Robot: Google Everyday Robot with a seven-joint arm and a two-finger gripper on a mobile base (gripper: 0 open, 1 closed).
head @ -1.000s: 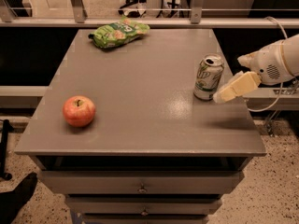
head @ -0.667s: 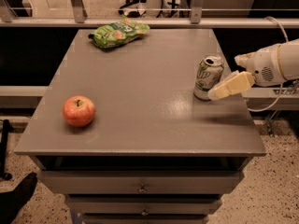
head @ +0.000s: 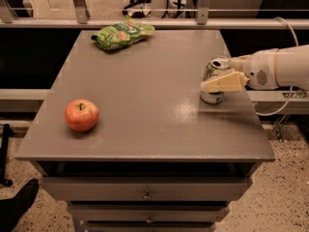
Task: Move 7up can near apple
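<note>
The 7up can point(head: 211, 97) stands upright near the right edge of the grey table point(head: 145, 115), its opened top showing. The apple point(head: 81, 114), red-orange with a short stem, sits at the table's front left, far from the can. My gripper point(head: 208, 83) reaches in from the right on a white arm point(head: 280, 69). Its cream-coloured tip lies across the near side of the can at mid height. The part of the gripper behind the can is hidden.
A green snack bag point(head: 124, 33) lies at the back of the table. A rail with posts point(head: 203, 4) runs behind the table. Drawers point(head: 145, 195) sit under the tabletop. A cable point(head: 285, 105) hangs off the right side.
My gripper has moved left from beside the can's right side to across its near side. The can, apple and bag have not moved.
</note>
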